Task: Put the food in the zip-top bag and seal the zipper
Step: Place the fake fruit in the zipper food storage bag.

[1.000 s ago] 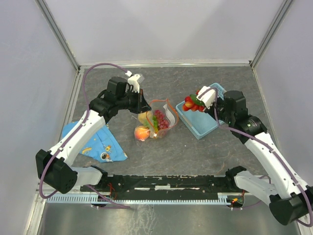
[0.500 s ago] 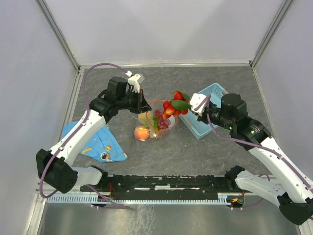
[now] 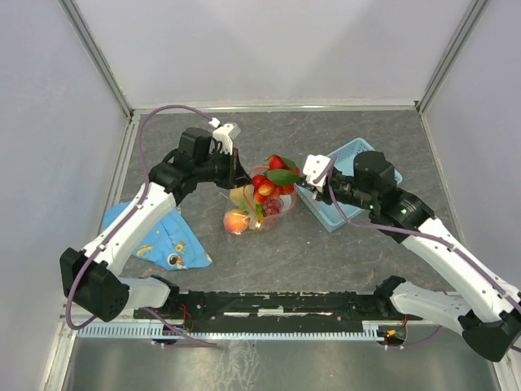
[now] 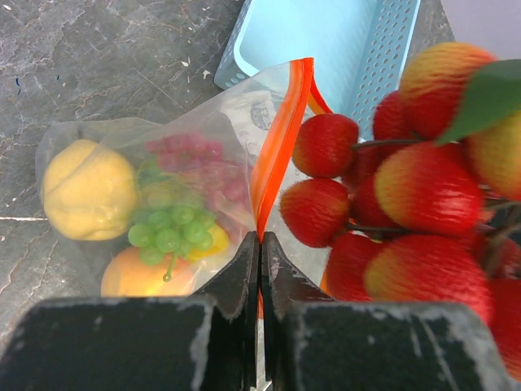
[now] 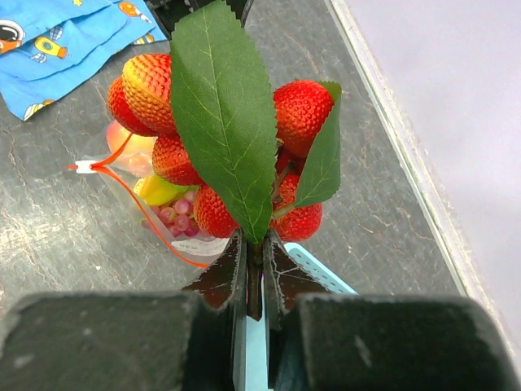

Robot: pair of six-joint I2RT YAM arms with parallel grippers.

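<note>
The left arm bends far toward the middle, the left gripper [image 4: 260, 248] with jaws pinched shut on the zipper [image 4: 275, 155], while the right arm extends leftward, the right gripper [image 5: 254, 248] with jaws clamped on the strawberries [image 5: 297, 110] at their stem.

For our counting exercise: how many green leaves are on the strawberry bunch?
2, in the right wrist view: a large leaf at the centre, a smaller leaf to its right. More may be hidden.

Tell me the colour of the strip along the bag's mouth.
The strip is orange-red, clearest in the left wrist view.
</note>
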